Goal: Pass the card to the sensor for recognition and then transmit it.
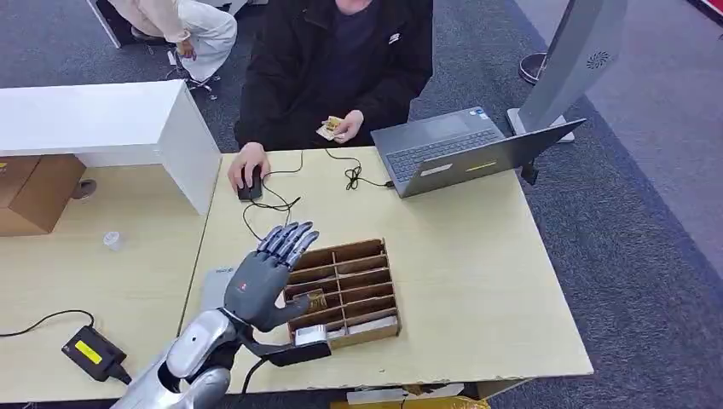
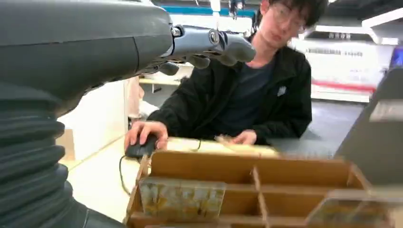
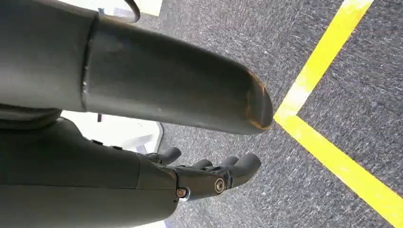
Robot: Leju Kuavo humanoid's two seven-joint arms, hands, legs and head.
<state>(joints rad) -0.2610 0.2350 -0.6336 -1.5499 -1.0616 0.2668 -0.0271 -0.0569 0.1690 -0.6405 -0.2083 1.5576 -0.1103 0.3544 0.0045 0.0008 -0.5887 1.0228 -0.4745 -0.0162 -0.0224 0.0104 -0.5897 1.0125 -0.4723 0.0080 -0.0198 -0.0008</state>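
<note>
1. Left robot hand (image 1: pixel 271 277): above the desk's (image 1: pixel 477 281) near edge, fingers spread, holding nothing; it hides the left end of the divided wooden tray (image 1: pixel 362 294).
2. Tray: cards lie in the near compartments, print blurred.
3. Card (image 1: pixel 332 128): in a person's hand (image 1: pixel 348 126) past the far edge.
4. Right robot hand (image 3: pixel 209 176): over grey floor, fingers loosely apart, empty.
</note>
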